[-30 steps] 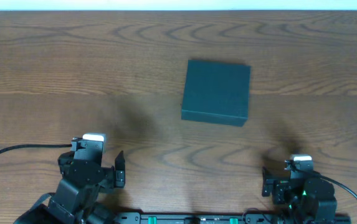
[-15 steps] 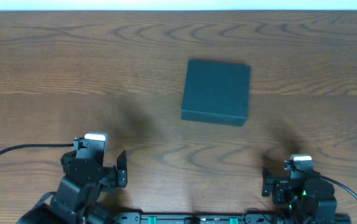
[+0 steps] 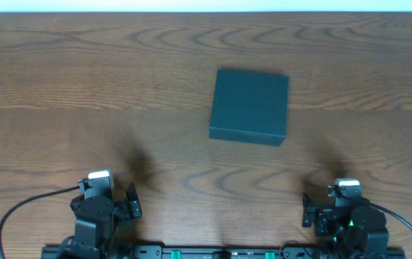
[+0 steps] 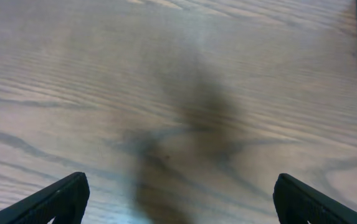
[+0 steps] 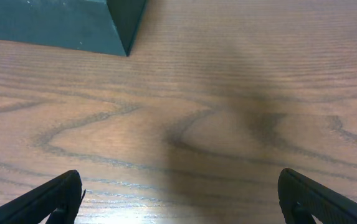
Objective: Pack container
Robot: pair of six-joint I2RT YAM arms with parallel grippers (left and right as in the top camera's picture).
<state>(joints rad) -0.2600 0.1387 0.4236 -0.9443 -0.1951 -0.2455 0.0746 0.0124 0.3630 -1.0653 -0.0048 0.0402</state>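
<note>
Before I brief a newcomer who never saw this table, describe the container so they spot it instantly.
On the brown wooden table, look right of centre. The container is a closed, dark teal rectangular box, matte and unmarked. Its only neighbours are the black left arm and right arm at the near edge.

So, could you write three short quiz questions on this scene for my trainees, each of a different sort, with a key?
1. True or false: the box is open.
2. Which gripper touches the box? A. the left gripper B. the right gripper C. neither
3. Fill in: in the left wrist view, the box shows at the ___ edge of the picture.

Key: 1 false, it is shut. 2 C, both are open and apart from it. 3 right.
</note>
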